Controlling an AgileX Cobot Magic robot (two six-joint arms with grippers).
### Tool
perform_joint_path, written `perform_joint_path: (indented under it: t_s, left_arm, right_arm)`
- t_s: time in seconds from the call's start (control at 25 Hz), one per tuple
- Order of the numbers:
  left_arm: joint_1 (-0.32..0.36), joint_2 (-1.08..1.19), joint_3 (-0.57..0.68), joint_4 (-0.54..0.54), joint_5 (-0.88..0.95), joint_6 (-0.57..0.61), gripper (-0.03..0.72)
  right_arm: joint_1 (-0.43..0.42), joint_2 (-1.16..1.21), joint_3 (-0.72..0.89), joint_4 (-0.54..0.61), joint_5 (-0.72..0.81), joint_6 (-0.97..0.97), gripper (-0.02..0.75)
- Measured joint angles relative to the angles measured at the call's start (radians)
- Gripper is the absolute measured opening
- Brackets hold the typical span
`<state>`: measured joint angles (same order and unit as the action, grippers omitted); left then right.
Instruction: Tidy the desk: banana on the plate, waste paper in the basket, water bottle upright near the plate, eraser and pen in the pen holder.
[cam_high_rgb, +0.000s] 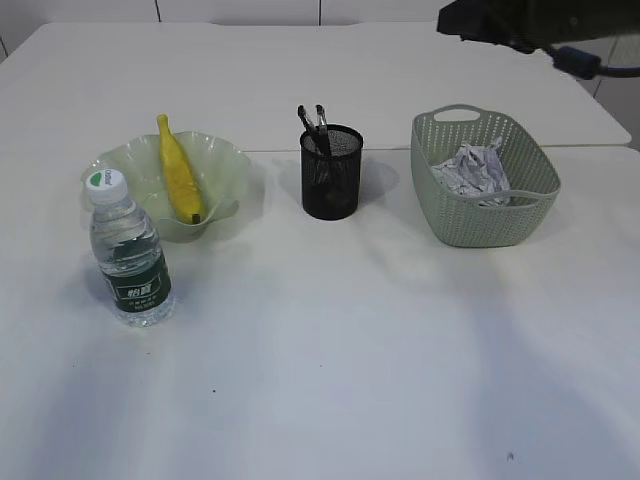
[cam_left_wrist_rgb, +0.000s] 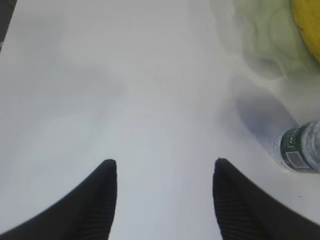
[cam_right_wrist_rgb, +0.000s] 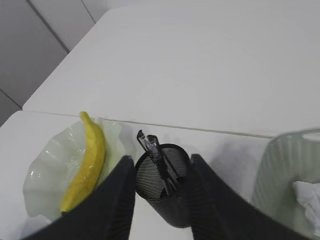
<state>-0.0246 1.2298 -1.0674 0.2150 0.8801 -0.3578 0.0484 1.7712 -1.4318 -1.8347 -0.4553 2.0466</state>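
Banana (cam_high_rgb: 180, 172) on plate (cam_high_rgb: 232, 160), paper (cam_high_rgb: 478, 172) in basket (cam_high_rgb: 455, 225), bottle (cam_high_rgb: 130, 255) upright, pens in holder (cam_high_rgb: 331, 180), eraser unseen; both tools, left tool (cam_left_wrist_rgb: 165, 200) and right tool (cam_right_wrist_rgb: 161, 200), open, empty.

Banana (cam_high_rgb: 180, 178) lying in green plate (cam_high_rgb: 232, 165); capped water bottle (cam_high_rgb: 129, 252) standing upright beside it; pen (cam_high_rgb: 318, 128) in mesh holder (cam_high_rgb: 331, 175); crumpled paper (cam_high_rgb: 474, 170) in basket (cam_high_rgb: 488, 226).

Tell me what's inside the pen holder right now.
Pens stick up out of the black mesh pen holder, their clips above the rim. An eraser cannot be made out: the mesh and dark interior hide the bottom.
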Motion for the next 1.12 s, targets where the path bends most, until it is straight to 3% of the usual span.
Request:
perform_joint_path:
  t_s: [0.12,0.36,0.6,1.12]
  left_arm:
    - [0.044,0.000,0.000,-0.004,0.002,0.000,0.424]
    - [0.051,-0.063,0.000,-0.004,0.029,0.014,0.424]
    - [0.051,-0.173,0.007,-0.004,0.085,0.030,0.424]
    - [0.051,-0.605,0.162,-0.013,0.187,0.088,0.424]
  right_arm:
    - [-0.043,-0.059,0.060,0.000,0.005,-0.009,0.264]
    - [-0.093,-0.173,0.188,0.000,0.059,-0.030,0.264]
    - [-0.093,-0.246,0.245,0.000,0.063,-0.033,0.264]
    - [-0.093,-0.494,0.368,0.000,0.063,-0.036,0.263]
